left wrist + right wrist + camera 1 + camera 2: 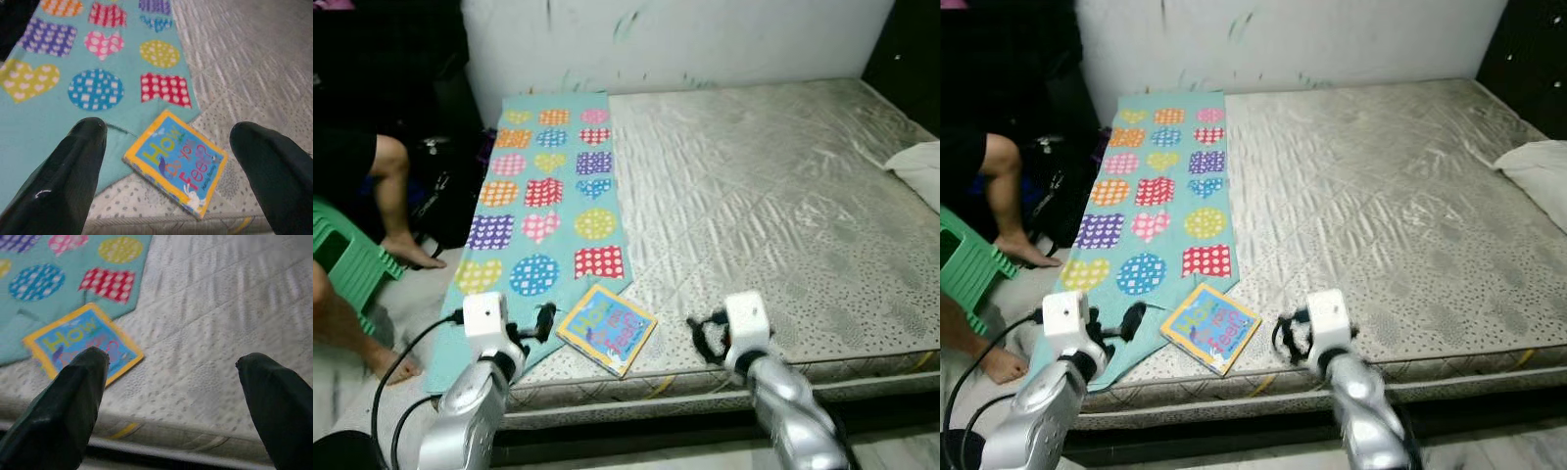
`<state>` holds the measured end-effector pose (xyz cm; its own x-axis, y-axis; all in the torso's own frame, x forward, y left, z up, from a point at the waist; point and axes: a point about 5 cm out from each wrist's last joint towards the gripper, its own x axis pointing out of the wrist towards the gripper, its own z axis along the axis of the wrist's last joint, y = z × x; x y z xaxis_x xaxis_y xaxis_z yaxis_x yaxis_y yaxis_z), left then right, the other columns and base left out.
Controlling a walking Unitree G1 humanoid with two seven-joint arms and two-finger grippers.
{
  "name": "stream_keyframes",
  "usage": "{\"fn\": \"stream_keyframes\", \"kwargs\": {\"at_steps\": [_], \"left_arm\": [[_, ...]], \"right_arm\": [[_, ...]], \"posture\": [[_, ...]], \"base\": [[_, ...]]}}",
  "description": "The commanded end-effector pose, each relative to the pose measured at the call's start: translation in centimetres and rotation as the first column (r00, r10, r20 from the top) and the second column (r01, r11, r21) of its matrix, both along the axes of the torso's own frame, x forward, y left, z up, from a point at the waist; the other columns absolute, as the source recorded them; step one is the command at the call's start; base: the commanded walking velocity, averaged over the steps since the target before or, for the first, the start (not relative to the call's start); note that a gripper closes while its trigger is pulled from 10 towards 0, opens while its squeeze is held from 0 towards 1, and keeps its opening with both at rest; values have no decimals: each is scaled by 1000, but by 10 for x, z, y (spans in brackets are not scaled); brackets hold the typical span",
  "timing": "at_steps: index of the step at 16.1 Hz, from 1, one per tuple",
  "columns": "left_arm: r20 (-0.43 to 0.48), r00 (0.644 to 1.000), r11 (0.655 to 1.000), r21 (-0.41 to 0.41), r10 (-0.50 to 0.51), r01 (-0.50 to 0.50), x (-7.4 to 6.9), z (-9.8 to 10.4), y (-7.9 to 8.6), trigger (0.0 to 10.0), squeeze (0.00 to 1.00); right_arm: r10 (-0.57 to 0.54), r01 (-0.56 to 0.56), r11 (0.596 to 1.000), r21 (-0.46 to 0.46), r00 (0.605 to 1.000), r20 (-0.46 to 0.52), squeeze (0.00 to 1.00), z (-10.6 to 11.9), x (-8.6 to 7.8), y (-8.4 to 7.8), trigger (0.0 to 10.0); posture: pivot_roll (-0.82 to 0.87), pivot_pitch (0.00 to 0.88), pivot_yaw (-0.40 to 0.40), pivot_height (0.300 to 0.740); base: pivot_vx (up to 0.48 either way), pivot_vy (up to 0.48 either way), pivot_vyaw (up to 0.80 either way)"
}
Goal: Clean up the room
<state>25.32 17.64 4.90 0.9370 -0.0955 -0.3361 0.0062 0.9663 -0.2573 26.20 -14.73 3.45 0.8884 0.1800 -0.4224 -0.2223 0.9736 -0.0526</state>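
left tool (166,142): fingers apart, empty, left of book (606,328) | right tool (171,377): apart, empty, over mattress (783,215)

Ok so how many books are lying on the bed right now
1. The children's book lies near the mattress's front edge, one corner overlapping the patterned blanket, between the two grippers. Others could be hidden beneath the blanket.

Home bedroom: bare quilted mattress (773,206) against scuffed white wall (685,39), patterned teal blanket (543,196) along its left edge, children's book (607,328) near front edge.
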Motion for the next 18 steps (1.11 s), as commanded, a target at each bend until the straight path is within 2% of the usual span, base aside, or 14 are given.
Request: {"fn": "stream_keyframes", "kwargs": {"at_steps": [1,4,18], "left_arm": [[2,1000,1000,-7,1,-1,0,3,1,10000,0],[4,1000,1000,-12,-3,3,1,4,-4,10000,0],[12,1000,998,-58,15,-14,3,7,-3,10000,0]], "right_arm": [[2,-2,1000,9,1000,25,0,7,3,1,10000],[16,-16,1000,4,1000,18,0,7,1,1,10000],[24,-25,1000,7,1000,6,0,6,4,2,10000]], "posture": [[-81,74,55,740],[-86,83,51,740],[-90,75,51,740]], "base": [[0,0,0],[0,0,0],[0,0,0]]}}
